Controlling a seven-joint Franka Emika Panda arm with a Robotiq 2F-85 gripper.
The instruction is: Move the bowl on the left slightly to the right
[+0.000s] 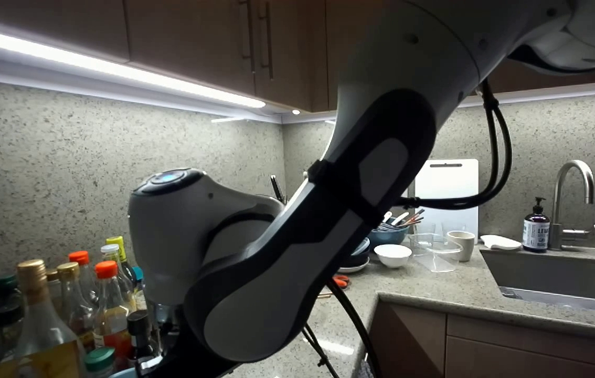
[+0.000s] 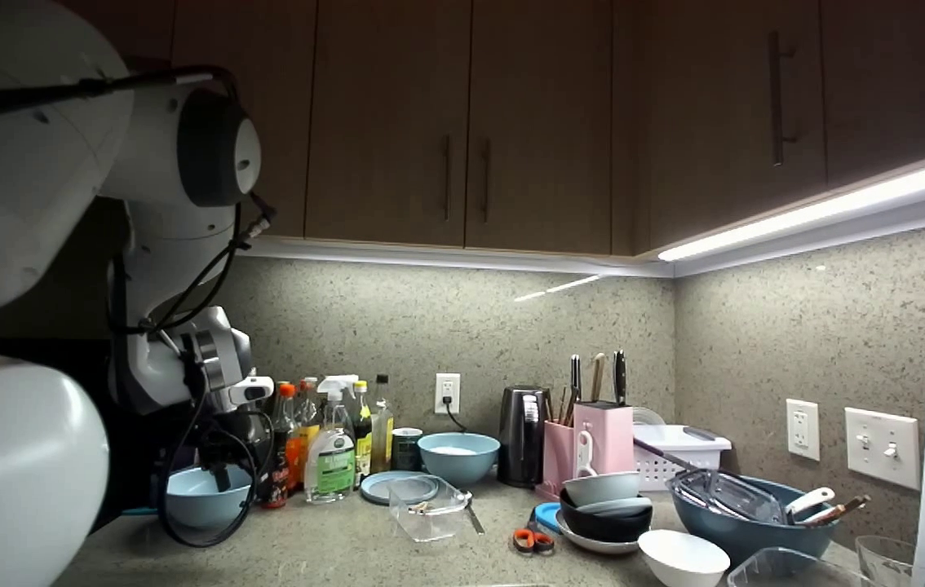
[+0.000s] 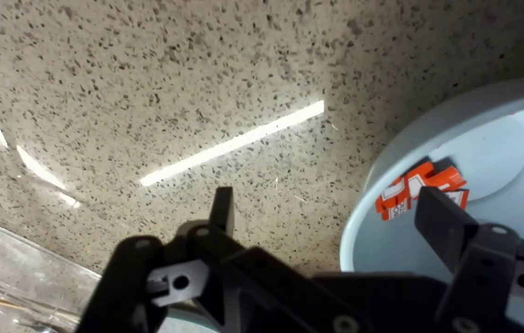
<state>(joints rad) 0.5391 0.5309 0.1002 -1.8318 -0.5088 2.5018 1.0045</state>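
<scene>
The bowl, round and light blue, stands on the counter at the left in an exterior view [image 2: 200, 499]. In the wrist view the bowl [image 3: 359, 236] fills the right side, cut off by the frame edge, with several orange-red and white packets [image 3: 417, 182] inside. My gripper [image 3: 324, 192] is open with its fingers wide apart around the near rim. One finger is over the counter outside the bowl, the other over its inside. Nothing is held between them. In an exterior view the gripper [image 2: 226, 465] is at the bowl, partly hidden by cables. Whether it touches the bowl cannot be told.
A similar light blue bowl [image 2: 459, 458] stands by the wall. A flat light blue plate [image 2: 381, 487] and a clear plastic container [image 2: 422, 514] lie between. A spray bottle [image 2: 332, 465] and several sauce bottles [image 2: 295, 440] stand close beside the gripper. Stacked bowls [image 2: 605, 518] are farther right.
</scene>
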